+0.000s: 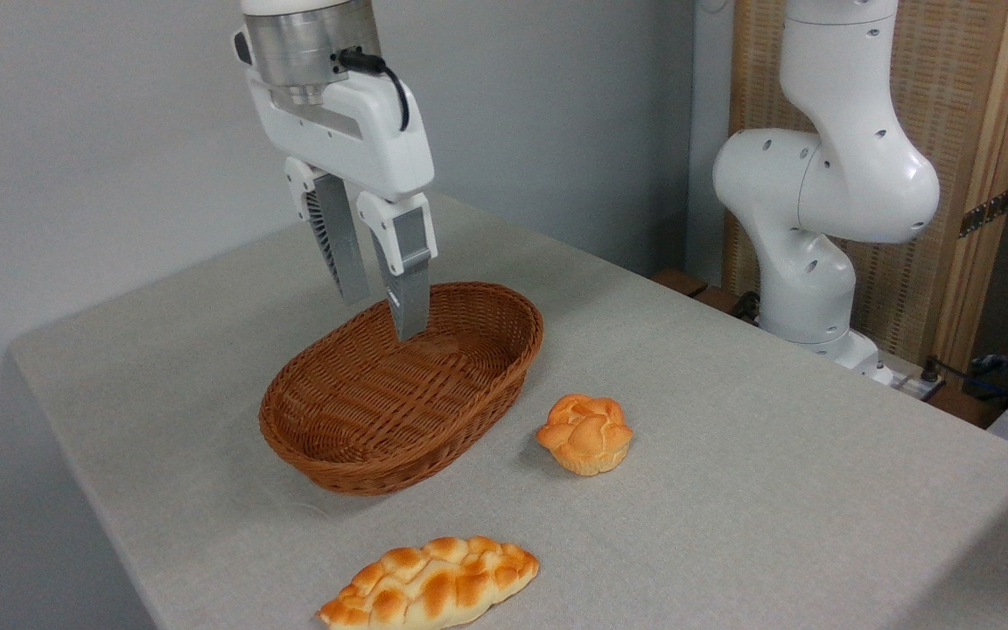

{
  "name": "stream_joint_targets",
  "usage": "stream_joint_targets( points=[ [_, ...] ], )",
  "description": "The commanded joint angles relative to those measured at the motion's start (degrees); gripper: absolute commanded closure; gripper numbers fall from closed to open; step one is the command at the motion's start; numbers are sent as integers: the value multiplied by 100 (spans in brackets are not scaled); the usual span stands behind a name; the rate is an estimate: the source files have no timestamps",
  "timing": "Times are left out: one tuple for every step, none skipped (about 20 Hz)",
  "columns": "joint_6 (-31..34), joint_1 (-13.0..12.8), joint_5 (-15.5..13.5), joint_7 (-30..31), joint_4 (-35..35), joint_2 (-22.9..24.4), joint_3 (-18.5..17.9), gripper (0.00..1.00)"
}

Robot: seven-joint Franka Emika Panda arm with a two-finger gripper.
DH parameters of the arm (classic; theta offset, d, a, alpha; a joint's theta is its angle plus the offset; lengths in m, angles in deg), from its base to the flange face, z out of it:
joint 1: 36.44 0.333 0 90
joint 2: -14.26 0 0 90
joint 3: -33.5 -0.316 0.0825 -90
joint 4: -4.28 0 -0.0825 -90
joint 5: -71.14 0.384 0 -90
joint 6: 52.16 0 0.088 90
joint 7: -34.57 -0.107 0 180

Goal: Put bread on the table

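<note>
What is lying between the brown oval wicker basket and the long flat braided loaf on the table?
Nothing: the fixed camera shows only bare light grey table cloth between the brown oval wicker basket and the long flat braided loaf.
</note>
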Motion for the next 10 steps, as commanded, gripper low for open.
stream_joint_targets(
  points=[
    [223, -696, 72, 71, 232, -63, -727, 0],
    [223, -830, 64, 62, 232, -63, -878, 0],
    [223, -918, 46, 45, 232, -63, -1028, 0],
    [223, -919, 37, 27, 232, -54, -1055, 0],
    [223, -919, 37, 10, 241, -45, -1082, 0],
    [223, -928, 46, 1, 232, -28, -1100, 0],
    [232, -936, 46, 1, 232, -10, -1100, 0],
    [232, -954, 46, 1, 232, -10, -1108, 0],
    [232, -998, 46, 1, 232, -1, -1178, 0],
    [232, -1050, 46, 9, 232, -1, -1257, 0]
  ],
)
